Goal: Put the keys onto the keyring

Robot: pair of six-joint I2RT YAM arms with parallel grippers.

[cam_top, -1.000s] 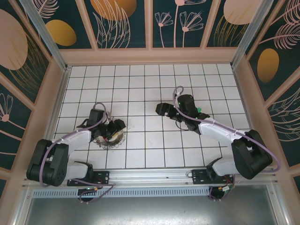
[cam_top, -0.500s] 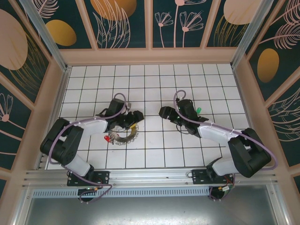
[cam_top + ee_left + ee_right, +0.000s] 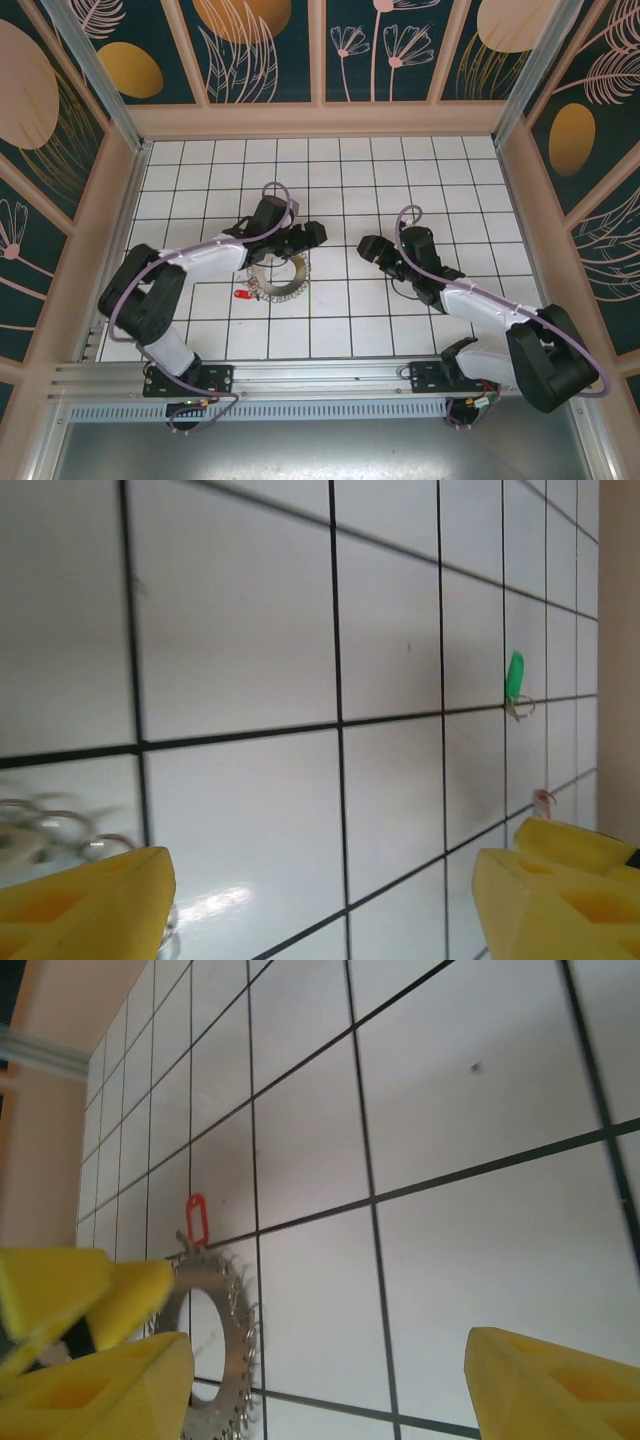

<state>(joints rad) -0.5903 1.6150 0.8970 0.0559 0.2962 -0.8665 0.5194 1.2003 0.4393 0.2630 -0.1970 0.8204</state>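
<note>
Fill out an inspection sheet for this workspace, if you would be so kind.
Surface: white tiled floor with a black grid, bare around the arms.
Job's things: keyring lying flat, partly under the left arm; red-tagged key beside it; green-tagged key on the tiles, apart from it.
Clutter: nothing seen.
Grippers: left gripper open, holding nothing; right gripper open, holding nothing.
Cables: purple cable along the left arm, another along the right.
Surroundings: floral-panelled walls; metal rail at the near edge.
</note>
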